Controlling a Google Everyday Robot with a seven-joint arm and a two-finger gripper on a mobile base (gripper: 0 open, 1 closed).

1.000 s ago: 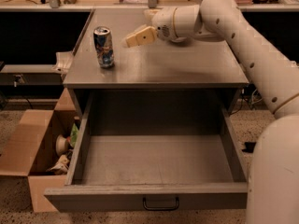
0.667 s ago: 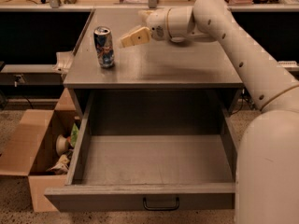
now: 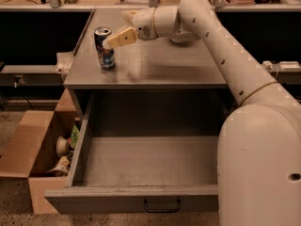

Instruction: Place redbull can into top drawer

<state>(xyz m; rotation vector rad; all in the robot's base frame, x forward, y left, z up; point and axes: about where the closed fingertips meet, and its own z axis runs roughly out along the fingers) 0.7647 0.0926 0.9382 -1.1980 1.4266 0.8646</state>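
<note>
Camera view: redbull can (image 3: pixel 104 48) upright on tabletop (image 3: pixel 160 69), not yet gripped. Claw (image 3: pixel 116 30) spread open, shifted closer to the can than a second ago, lower finger now against the can's right side, contact uncertain. Top drawer (image 3: pixel 150 159) pulled fully open below and in front of the can; grasp judged imminent, lift and placement outstanding.

floor (image 3: pixel 11 206): speckled | cardboard box (image 3: pixel 33 140) beside grey cabinet (image 3: pixel 155 72) | wooden bench (image 3: pixel 37 4) behind
</note>
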